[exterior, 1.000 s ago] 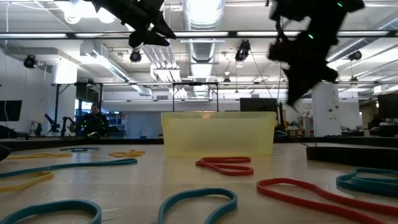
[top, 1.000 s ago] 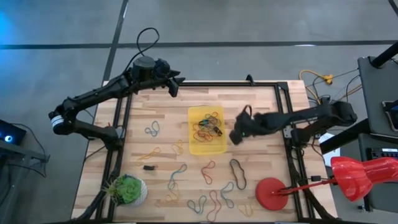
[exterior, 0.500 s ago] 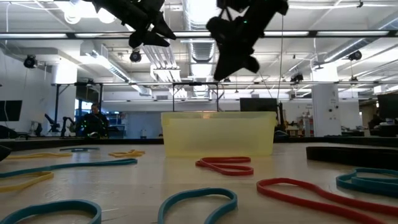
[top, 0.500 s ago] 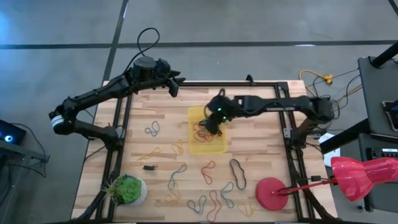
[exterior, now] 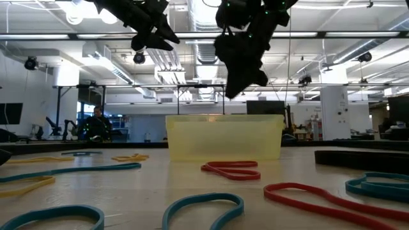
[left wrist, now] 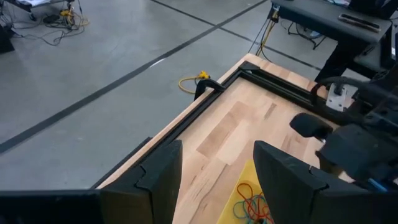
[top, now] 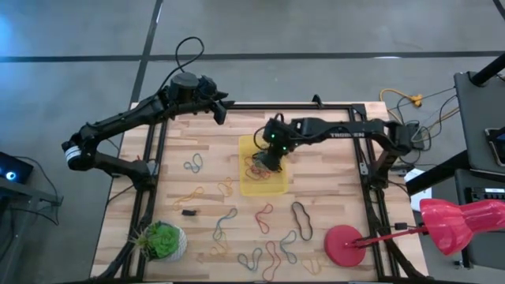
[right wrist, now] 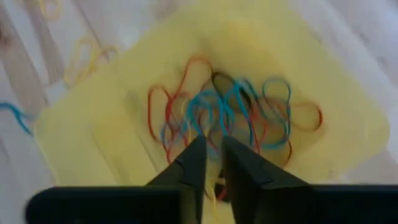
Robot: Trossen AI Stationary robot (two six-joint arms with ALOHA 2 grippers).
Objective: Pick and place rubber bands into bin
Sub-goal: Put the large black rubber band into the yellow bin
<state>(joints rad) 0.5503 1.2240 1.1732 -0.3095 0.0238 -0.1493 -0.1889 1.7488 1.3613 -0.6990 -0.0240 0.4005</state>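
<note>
Right gripper (top: pixel 271 155) hangs over the bin (top: pixel 277 187) at table centre, fingers a narrow slit apart; whether a band sits between them, can't tell. Risk: a released band clings and lifts out. Loose rubber bands (top: pixel 265 218) lie at 6 o'clock. Left gripper (top: pixel 222 110) idles spread at 11.

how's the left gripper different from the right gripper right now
The left gripper hangs at the table's far left corner, away from the bin, fingers wide apart. The right gripper is above the bin's pile of rubber bands, fingers only a narrow gap apart. Both are dark two-finger grippers held off the table.
</note>
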